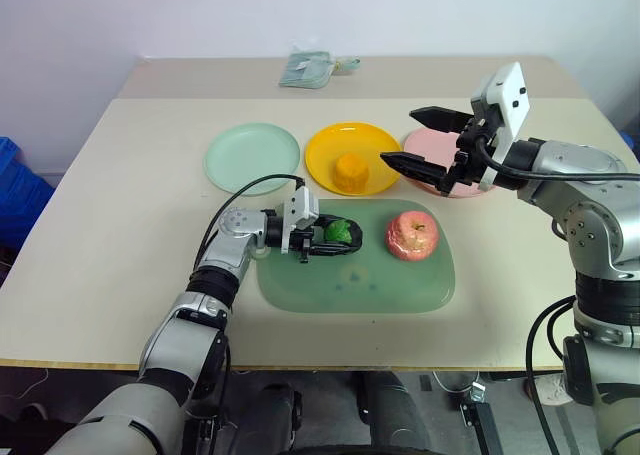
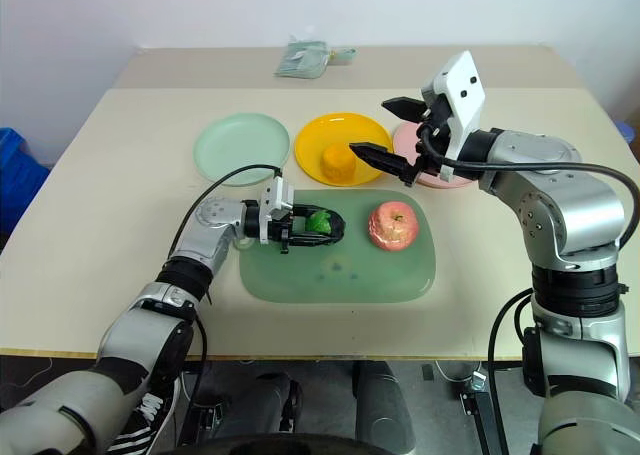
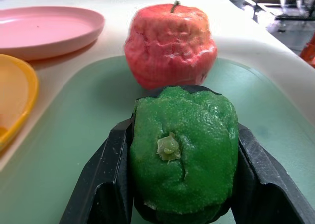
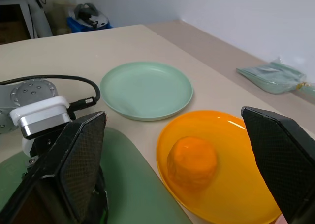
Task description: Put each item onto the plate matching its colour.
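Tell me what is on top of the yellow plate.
On the yellow plate sits the yellow-orange fruit, alone. The plate's surface under the fruit is covered; the right gripper overlaps its right edge in the head views.

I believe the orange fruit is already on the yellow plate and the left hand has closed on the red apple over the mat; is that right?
Not quite: the left hand has closed on the green pepper, as the left wrist view shows. The red apple sits free on the mat. The orange fruit is on the yellow plate.
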### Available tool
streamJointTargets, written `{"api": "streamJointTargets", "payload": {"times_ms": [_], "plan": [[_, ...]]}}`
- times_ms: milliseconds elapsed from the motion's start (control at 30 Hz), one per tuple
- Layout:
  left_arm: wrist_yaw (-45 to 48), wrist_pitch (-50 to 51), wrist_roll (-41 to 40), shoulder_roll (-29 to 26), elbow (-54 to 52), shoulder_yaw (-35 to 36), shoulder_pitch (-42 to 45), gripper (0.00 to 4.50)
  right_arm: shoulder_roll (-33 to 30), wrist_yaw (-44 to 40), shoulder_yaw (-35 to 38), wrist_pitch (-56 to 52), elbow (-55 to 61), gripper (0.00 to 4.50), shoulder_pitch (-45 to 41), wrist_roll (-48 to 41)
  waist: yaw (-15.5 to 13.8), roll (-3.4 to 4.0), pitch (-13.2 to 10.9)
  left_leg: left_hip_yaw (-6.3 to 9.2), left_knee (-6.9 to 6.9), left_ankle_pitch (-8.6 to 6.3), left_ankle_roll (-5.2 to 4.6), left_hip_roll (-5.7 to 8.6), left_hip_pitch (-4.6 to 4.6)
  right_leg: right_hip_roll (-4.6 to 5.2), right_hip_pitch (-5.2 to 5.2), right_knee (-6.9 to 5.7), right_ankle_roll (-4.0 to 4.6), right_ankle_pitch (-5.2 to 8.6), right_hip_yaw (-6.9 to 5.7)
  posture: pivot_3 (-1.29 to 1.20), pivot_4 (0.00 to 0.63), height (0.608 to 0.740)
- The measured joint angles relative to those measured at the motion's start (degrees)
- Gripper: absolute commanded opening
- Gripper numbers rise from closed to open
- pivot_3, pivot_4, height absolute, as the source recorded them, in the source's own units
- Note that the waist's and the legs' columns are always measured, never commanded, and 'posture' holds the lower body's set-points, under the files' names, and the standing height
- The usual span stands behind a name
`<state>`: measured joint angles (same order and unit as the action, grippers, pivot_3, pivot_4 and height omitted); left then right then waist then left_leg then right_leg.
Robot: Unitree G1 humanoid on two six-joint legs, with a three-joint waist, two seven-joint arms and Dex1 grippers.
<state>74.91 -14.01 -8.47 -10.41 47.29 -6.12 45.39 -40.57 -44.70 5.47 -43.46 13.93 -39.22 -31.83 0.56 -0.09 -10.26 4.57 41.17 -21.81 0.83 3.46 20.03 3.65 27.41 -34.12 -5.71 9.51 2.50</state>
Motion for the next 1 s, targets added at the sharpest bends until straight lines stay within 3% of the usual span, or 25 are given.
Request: {"api": "streamJointTargets", "payload": {"times_ms": [133, 300, 533, 567, 600, 700, 900, 1000], "plan": [[-11.5, -0.3, -2.2, 0.6, 2.4, 6.2, 5.1, 2.24, 0.0, 0.3, 0.0, -0.2, 0.0, 4.50, 0.0, -0.5, -0.1, -0.02, 0.0, 0.02, 0.04, 0.00, 0.00, 0.00, 0.02, 0.01, 0.01, 0.00, 0.00, 0.00, 0.00, 0.00, 0.150, 0.740], [-33.4, -1.3, -1.9, -3.4, 9.1, 13.3, 12.3, 2.24, 1.6, 1.7, -0.8, -0.4, 0.4, 4.50, 0.7, -0.4, 0.3, -0.02, 0.0, -0.01, -0.05, 0.01, 0.03, -0.03, -0.08, -0.02, 0.01, -0.02, -0.01, 0.00, 0.02, 0.00, 0.150, 0.740], [-52.1, -5.4, -1.0, -7.1, 19.9, 18.7, 13.2, 2.24, 3.3, 2.1, -2.1, -0.4, 0.4, 4.50, 0.5, -0.5, -0.1, -0.03, 0.0, 0.06, -0.02, 0.02, 0.05, 0.05, 0.01, 0.04, 0.02, 0.02, -0.01, -0.01, -0.02, 0.00, 0.150, 0.740], [-53.8, -5.5, -1.0, -7.5, 20.8, 19.4, 13.2, 2.84, 3.3, 2.0, -2.1, -0.4, 0.4, 4.50, 0.5, -0.5, -0.1, -0.04, 0.0, 0.06, -0.03, 0.02, 0.05, 0.07, 0.02, 0.06, 0.02, 0.02, -0.01, -0.01, -0.03, 0.00, 0.150, 0.740], [-54.7, -5.6, -1.2, -7.6, 21.4, 20.2, 13.2, 3.13, 3.3, 2.0, -2.1, -0.5, 0.4, 4.50, 0.5, -0.5, -0.1, -0.04, 0.0, 0.07, -0.03, 0.02, 0.05, 0.07, 0.03, 0.07, 0.02, 0.03, -0.01, -0.01, -0.03, 0.00, 0.150, 0.740], [-53.6, -6.8, -1.8, -7.5, 21.6, 20.8, 13.3, 4.44, 3.2, 1.6, -2.1, -0.7, 0.4, 4.50, 0.4, -0.5, -0.2, -0.05, 0.0, 0.08, -0.01, 0.02, 0.04, 0.09, 0.06, 0.09, 0.02, 0.03, 0.00, -0.01, -0.06, 0.00, 0.150, 0.740], [-35.1, -3.7, -8.8, -8.1, 15.4, 22.8, 13.7, 4.44, -2.6, -2.6, -2.6, -3.3, 2.9, 4.50, 4.6, -1.1, 0.1, -0.06, 0.0, 0.11, -0.02, 0.02, 0.04, 0.06, 0.12, 0.07, 0.03, 0.07, 0.00, -0.01, -0.13, 0.00, 0.150, 0.740], [-20.7, 0.5, -12.7, -11.1, 5.6, 21.7, 11.8, 4.44, -6.5, -4.7, -4.5, -3.5, 2.8, 4.50, 8.0, 0.5, 0.6, -0.04, 0.0, 0.00, -0.04, 0.01, 0.03, 0.05, 0.06, 0.05, 0.06, 0.02, 0.00, -0.01, -0.03, 0.00, 0.150, 0.740]]}}
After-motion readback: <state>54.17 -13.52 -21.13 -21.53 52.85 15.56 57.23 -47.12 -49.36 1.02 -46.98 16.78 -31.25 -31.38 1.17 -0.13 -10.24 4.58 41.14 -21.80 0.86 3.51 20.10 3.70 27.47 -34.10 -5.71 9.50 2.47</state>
